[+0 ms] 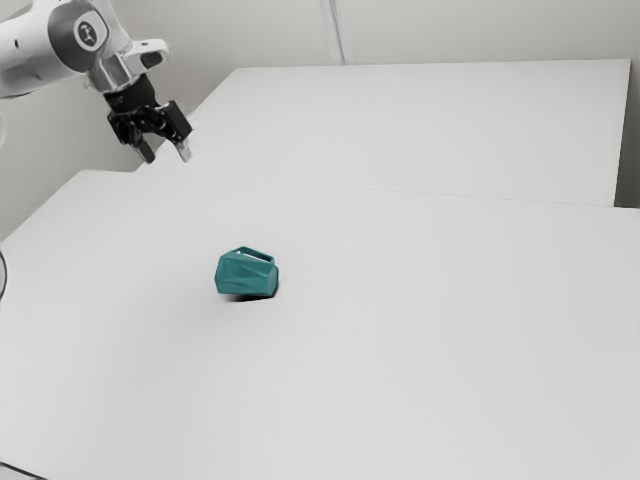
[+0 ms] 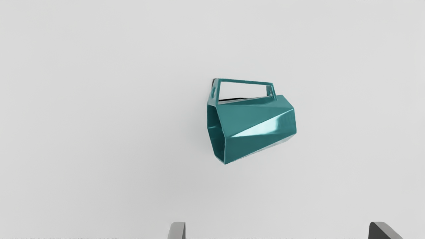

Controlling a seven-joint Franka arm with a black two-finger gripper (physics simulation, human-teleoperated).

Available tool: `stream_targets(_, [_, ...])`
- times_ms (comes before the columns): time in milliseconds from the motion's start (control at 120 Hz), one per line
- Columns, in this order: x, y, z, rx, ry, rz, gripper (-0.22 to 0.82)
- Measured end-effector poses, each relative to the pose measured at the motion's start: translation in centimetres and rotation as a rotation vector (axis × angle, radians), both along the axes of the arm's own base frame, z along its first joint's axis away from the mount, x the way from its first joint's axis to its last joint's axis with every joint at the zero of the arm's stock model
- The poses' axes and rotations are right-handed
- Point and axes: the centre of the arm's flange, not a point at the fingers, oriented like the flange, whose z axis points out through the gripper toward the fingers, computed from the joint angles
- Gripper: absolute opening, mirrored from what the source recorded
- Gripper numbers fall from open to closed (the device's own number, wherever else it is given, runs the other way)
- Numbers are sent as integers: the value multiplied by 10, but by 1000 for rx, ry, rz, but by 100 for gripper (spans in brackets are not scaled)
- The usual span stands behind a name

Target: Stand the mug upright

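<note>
Your gripper [image 1: 167, 156] is released, its two fingers [image 2: 178, 230] standing wide apart with nothing between them. You have it up in the air at the exterior view's upper left, at the end of the white arm [image 1: 40, 45], well apart from the mug. The teal mug [image 1: 247, 275] lies on its side on the white table [image 1: 400, 370], lower in that view and further toward the exterior view's right than your gripper. In the wrist view you can see partly into its dark open mouth [image 2: 216, 136], and its angular handle [image 2: 245, 81] sits on the side of the mug away from your fingertips. You have light glinting off one of its flat-cut faces.
</note>
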Motion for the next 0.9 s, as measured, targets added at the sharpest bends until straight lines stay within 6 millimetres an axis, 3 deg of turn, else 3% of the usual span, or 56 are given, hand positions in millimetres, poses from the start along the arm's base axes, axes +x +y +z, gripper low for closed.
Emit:
stream_targets(142, [-17, 47, -31, -237, -20, 64, 60])
stream_targets(275, [-19, 66, -50, -380, -75, 52, 60])
stream_targets(433, [-7, 88, -106, -471, -77, 36, 60])
stream_targets(600, [7, 87, -166, -544, -63, -3, 60])
stream_targets(717, [-2, 79, -204, -611, -48, -5, 60])
stream_targets(900, [-5, 64, -237, -641, -68, -26, 60])
